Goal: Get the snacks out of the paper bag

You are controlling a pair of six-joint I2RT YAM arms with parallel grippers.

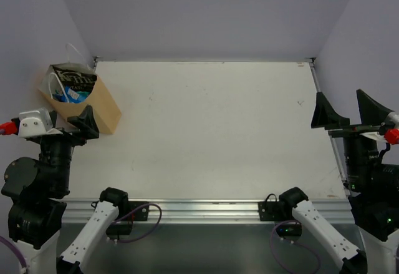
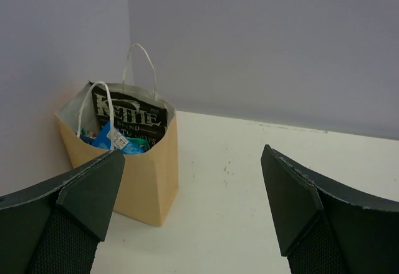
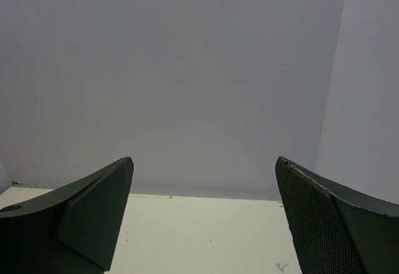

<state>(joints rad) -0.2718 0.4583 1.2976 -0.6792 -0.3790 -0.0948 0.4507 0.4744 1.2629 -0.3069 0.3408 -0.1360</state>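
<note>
The tan paper bag [image 1: 103, 108] stands upright in the table's far left corner, its white string handles up. Inside show a dark chip bag [image 1: 73, 74] and a blue packet [image 1: 65, 94]; other snacks are hidden. My left gripper [image 1: 70, 123] is open and empty just in front of the bag. In the left wrist view the bag [image 2: 146, 174] stands ahead left of the gripper [image 2: 192, 156], with the dark chip bag [image 2: 131, 117], a blue-white packet [image 2: 109, 138] and a teal packet [image 2: 138, 144] in it. My right gripper [image 1: 346, 113] is open and empty at the table's right edge; it also shows in the right wrist view [image 3: 204, 163].
The white table [image 1: 212, 130] is walled by pale purple panels at the back and both sides. A metal rail [image 1: 206, 208] runs along the near edge between the arm bases. The right wrist view shows only the gripper's fingers, the walls and bare tabletop [image 3: 206, 236].
</note>
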